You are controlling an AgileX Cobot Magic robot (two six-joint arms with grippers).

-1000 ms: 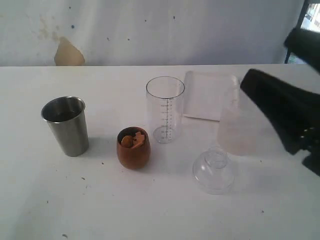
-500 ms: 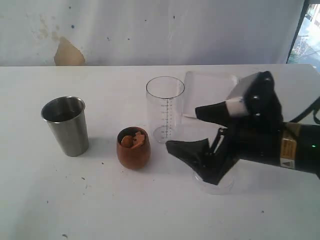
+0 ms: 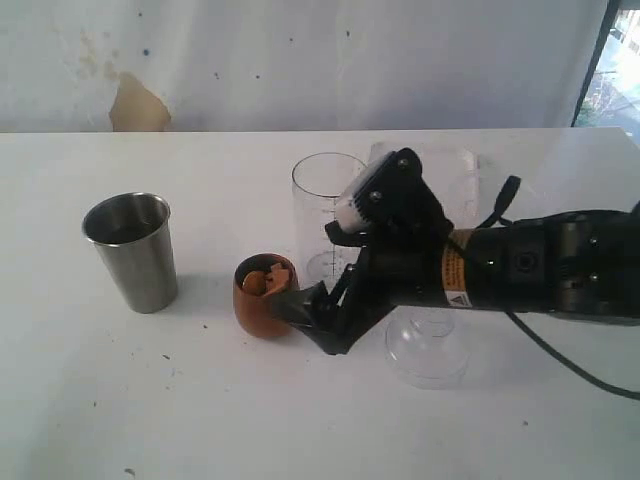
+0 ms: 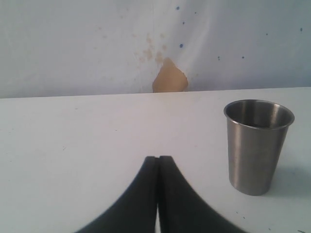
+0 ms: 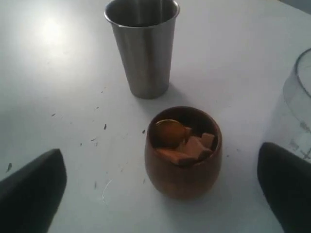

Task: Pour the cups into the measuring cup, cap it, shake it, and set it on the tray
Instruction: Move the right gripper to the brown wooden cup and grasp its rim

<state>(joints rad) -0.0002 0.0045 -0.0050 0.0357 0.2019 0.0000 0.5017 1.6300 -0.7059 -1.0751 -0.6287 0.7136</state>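
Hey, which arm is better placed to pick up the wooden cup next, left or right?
Right, probably. The right end effector is open, facing the wooden cup up close. The left end effector is shut, faces the steel cup, and is absent from the exterior view.

Bare makeshift workspace: stained white wall [image 3: 300, 60], plain white table [image 3: 300, 430].
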